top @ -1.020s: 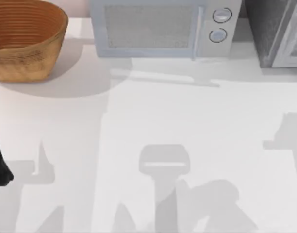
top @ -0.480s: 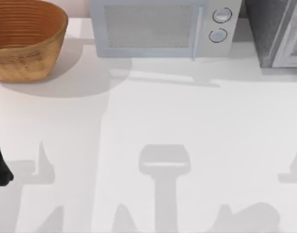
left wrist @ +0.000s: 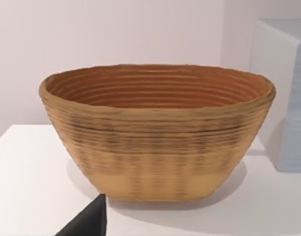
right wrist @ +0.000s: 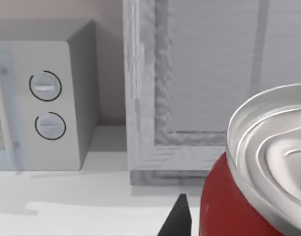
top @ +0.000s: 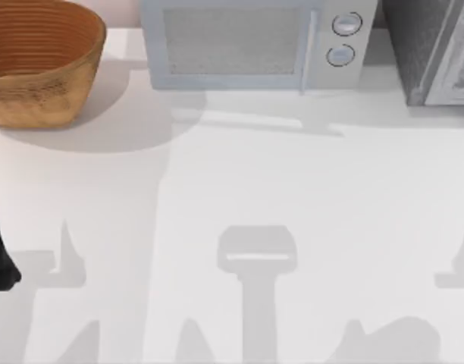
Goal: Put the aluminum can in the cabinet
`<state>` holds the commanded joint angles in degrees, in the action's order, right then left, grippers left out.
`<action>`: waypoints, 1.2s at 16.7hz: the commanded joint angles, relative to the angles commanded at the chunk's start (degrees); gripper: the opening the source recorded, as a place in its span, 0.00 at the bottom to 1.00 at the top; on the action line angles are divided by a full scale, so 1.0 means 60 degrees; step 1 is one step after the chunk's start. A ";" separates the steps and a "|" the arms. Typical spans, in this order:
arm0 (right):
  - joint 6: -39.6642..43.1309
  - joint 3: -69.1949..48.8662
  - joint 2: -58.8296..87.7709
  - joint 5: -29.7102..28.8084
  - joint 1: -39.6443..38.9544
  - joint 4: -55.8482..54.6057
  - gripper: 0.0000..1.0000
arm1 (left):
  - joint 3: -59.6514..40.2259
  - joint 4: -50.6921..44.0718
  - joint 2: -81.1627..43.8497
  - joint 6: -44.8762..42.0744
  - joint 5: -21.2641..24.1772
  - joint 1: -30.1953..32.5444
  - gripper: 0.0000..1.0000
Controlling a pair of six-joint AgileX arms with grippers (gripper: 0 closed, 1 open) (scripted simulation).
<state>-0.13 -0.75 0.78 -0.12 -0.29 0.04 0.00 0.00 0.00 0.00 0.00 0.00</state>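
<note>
Right arm moved since before, aluminum can facing cabinet, right pincer's grip unclear

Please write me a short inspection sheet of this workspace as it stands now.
Surface: white table, crossed by grey shadows.
Job's things: aluminum can close before the right wrist camera, upright, silver top showing; cabinet at the table's far right, its light panelled door facing the can.
Clutter: woven basket at far left; microwave with two round knobs at the back centre.
Grippers: left gripper, a dark tip in front of the basket; right gripper, a dark tip beside the can; contact cannot be told.
Cables: nothing seen.
Surroundings: plain pale wall behind the basket.
</note>
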 joint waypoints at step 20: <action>-0.0082 -1.4575 1.1073 -0.1662 -0.1487 0.3529 0.00 | 0.0000 0.0000 0.0000 0.0000 0.0000 0.0000 1.00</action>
<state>-0.62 -88.20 67.22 -10.09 -9.21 21.21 0.00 0.00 0.00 0.00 0.00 0.00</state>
